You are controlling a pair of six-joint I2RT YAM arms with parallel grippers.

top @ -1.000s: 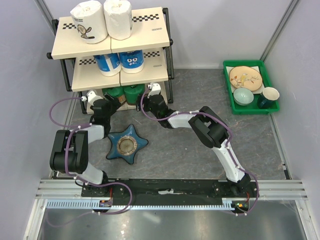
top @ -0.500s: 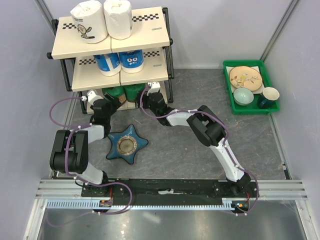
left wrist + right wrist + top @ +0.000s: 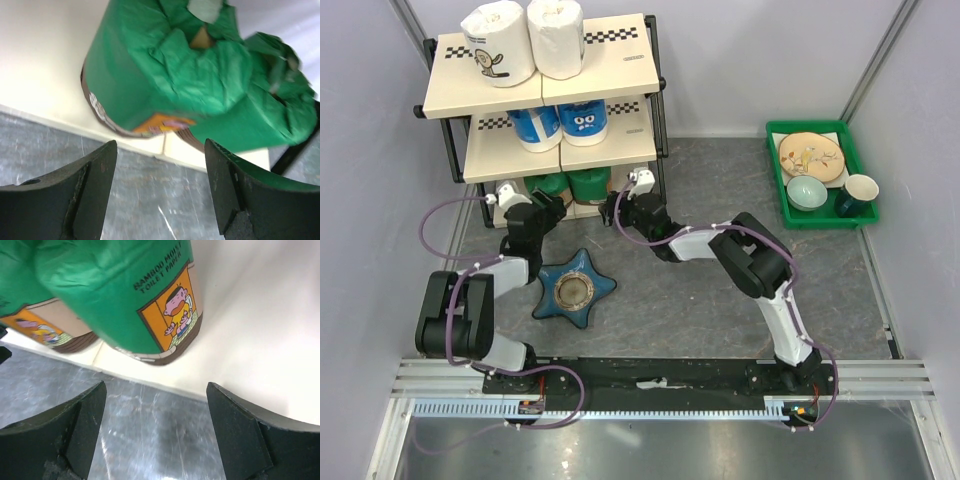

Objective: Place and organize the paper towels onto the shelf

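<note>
Six paper towels on the shelf, two to a tier; white pair upright and touching at the left of the top board; blue pair side by side on the middle board; green pair on the bottom board, partly hidden under the tier above. Left gripper low at the front of the bottom tier, jaws parted, nothing between them; from its wrist view, left green roll just ahead of the fingers and apart from both, standing near the board's front edge. Right gripper just beside it at the same tier, spread wide and likewise empty; from its wrist view, right green roll ahead of the fingertips, not touched, cartoon label facing out. Blue star-shaped dish flat on the grey table between the two arms; green tray of dishes well apart at the right.
</note>
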